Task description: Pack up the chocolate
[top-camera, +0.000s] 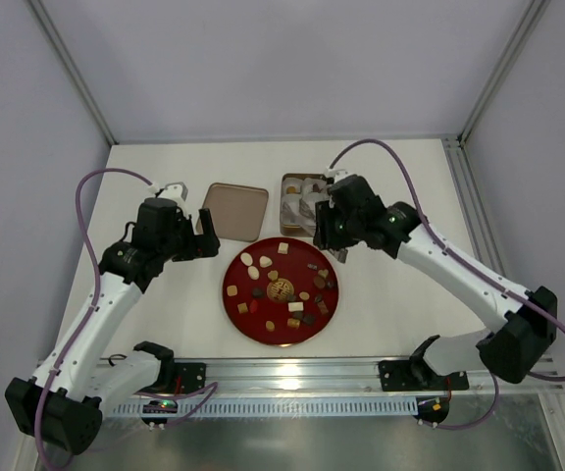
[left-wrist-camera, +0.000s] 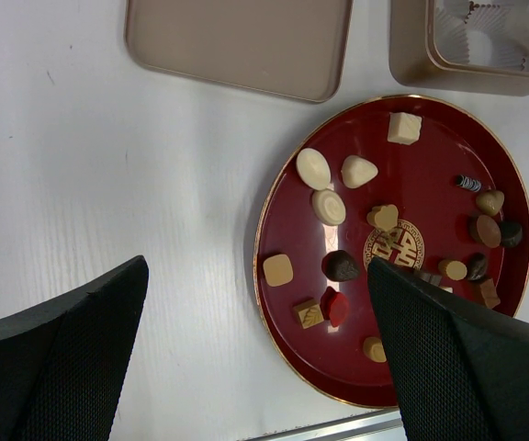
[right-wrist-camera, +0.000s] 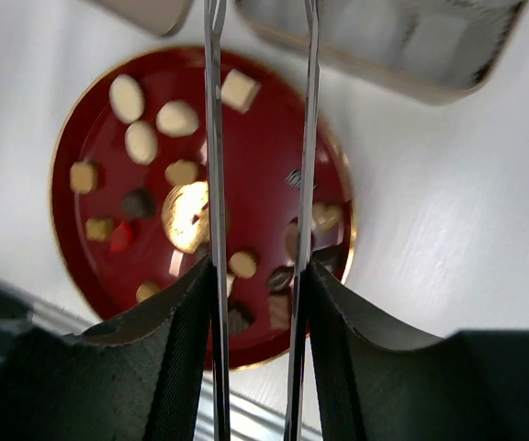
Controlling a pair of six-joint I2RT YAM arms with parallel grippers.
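Observation:
Several chocolates (top-camera: 263,262) in dark brown, tan and cream lie on a round red plate (top-camera: 233,304). They also show in the left wrist view (left-wrist-camera: 313,168) and the right wrist view (right-wrist-camera: 177,118). My left gripper (left-wrist-camera: 257,276) is open and empty, above the table at the plate's left rim (left-wrist-camera: 266,230). My right gripper (right-wrist-camera: 258,266) is shut on a pair of thin metal tongs (right-wrist-camera: 213,138). The tong blades stand apart with nothing between them, pointing toward the tin behind the plate. In the top view this gripper (top-camera: 330,231) hangs between tin and plate.
A gold-brown tin (top-camera: 302,201) with white paper cups (left-wrist-camera: 485,32) stands behind the plate, its wall visible in the right wrist view (right-wrist-camera: 384,73). Its flat lid (top-camera: 235,211) lies to its left. A metal rail (top-camera: 292,373) runs along the near table edge.

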